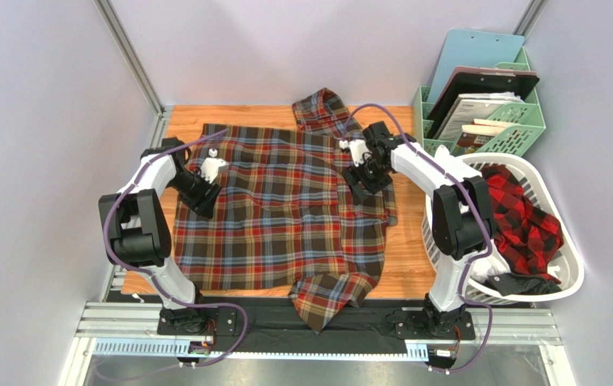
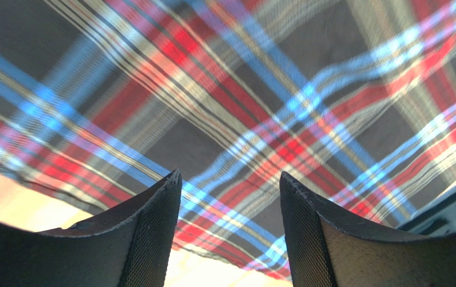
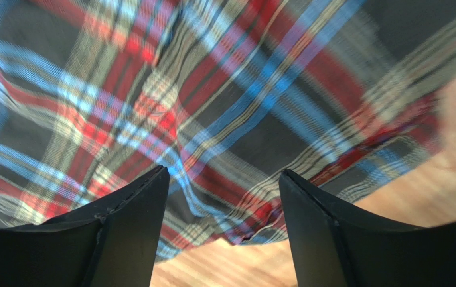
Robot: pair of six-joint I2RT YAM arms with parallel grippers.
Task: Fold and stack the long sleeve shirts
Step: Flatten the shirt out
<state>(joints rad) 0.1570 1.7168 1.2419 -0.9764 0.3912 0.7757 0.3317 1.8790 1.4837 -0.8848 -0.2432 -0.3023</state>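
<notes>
Top view: the tartan shirt lies spread flat on the desk, its collar at the right end and one sleeve folded across its near side edge. The red-and-black check shirt sits bunched in the laundry basket, to the right of the tartan shirt. The left gripper hangs over the tartan shirt's far left part. The right gripper hangs over its far right side, near the collar.

Left wrist view: the left gripper's jaws stand apart with nothing between them. The tartan shirt fills the view below, its edge lying against bare desk.

Right wrist view: the right gripper's jaws also stand apart and empty, above a rumpled edge of the tartan shirt where the desk shows.

The flannel looks light, soft and limp, so it will likely sag and drag rather than hold any shape. A pinch at an edge or seam, where the cloth doubles, seems the surest hold. Two matching points on the tartan shirt's far corners would likely keep a fold straight.
</notes>
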